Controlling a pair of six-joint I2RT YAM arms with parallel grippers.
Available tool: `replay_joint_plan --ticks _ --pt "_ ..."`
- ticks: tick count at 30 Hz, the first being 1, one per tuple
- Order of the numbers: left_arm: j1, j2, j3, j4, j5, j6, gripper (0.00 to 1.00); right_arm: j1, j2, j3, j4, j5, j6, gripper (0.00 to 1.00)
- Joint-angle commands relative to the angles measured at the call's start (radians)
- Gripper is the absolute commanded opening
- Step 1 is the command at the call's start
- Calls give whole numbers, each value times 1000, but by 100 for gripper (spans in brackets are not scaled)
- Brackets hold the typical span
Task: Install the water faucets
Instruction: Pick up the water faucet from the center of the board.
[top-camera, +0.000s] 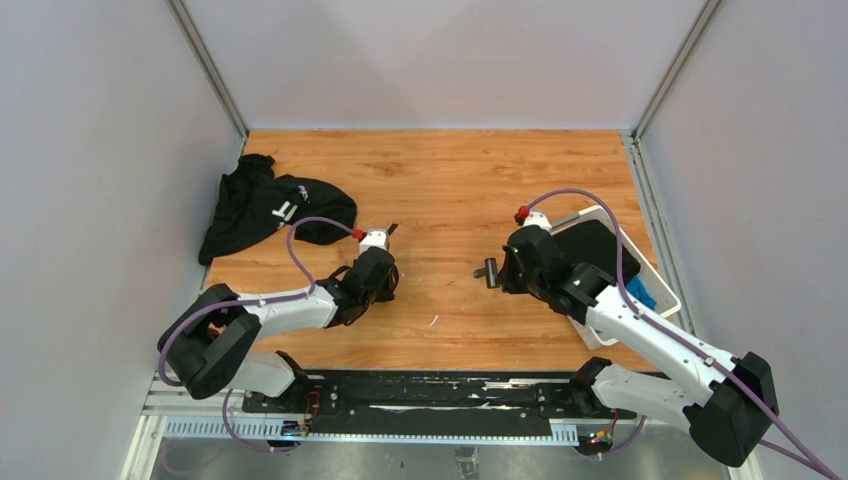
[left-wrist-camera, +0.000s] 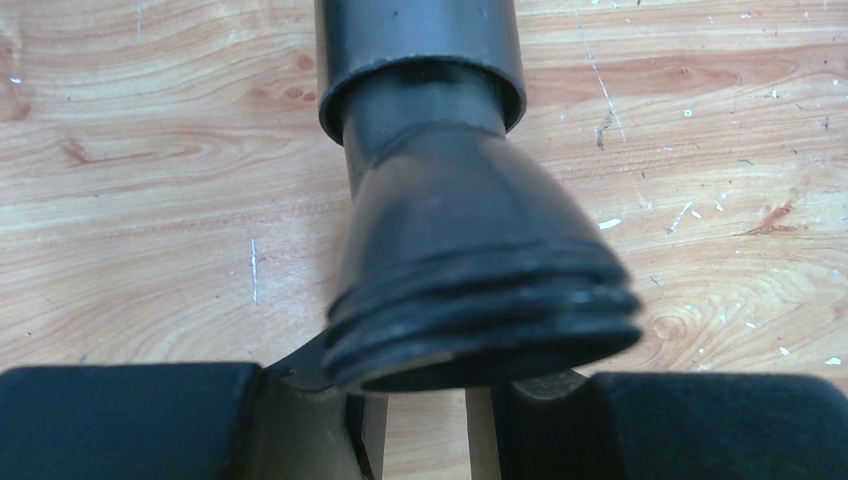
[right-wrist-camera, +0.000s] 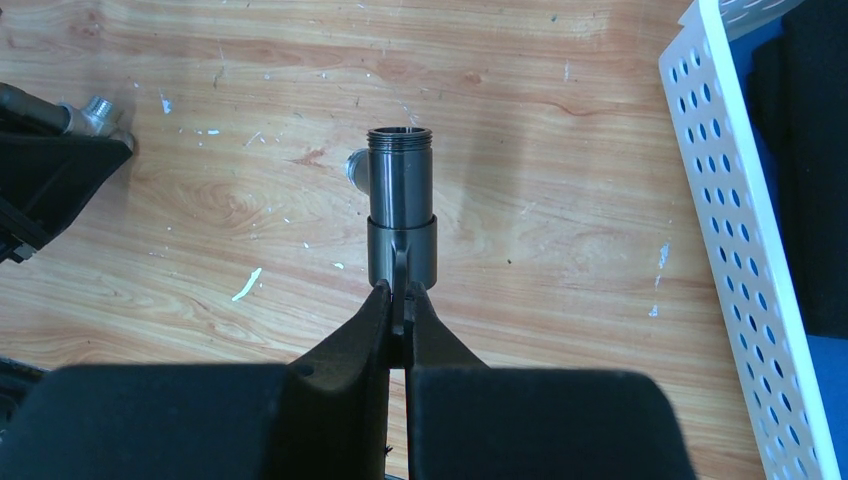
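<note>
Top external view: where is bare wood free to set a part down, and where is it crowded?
Free: the far strip of the wooden table between the black cloth garment and white perforated plastic basket; the gap between the left claw and right claw. Crowded: right edge, near the basket.

Dark-grey faucet pieces (right-wrist-camera: 400, 200) — white perforated basket (right-wrist-camera: 740, 250), black garment (top-camera: 270, 205), wood-grain table (top-camera: 450, 180).

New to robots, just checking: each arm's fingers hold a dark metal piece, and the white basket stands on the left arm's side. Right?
No: the white basket stands on the right arm's side, as the top external view shows. The left fingers and right fingers do each hold a dark metal piece.
</note>
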Motion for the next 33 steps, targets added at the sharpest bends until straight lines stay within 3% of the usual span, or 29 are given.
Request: replay_joint_plan --ticks 1,5,12,22,25,27,30,33 --pt "-19 1 -42 84 -106 76 0 -13 -15 -8 14 12 12 0" --pt "-38 12 -111 206 -168 107 0 -13 -23 -7 14 11 17 0" --pt "-47 84 -194 362 -158 117 0 -13 -38 -14 11 14 15 0" --pt "-51 203 -175 385 -84 88 4 -13 -53 -17 8 19 12 0" --pt "-51 190 -161 377 -42 99 0 -14 -58 -15 2 21 6 0" --pt "-51 155 -138 320 -14 105 0 -13 -63 -8 -5 23 1 0" --pt "-51 124 11 2 12 101 0 -15 -74 7 -23 33 -10 0" --pt "-51 116 103 -196 33 91 0 -15 -86 13 -27 37 -14 0"
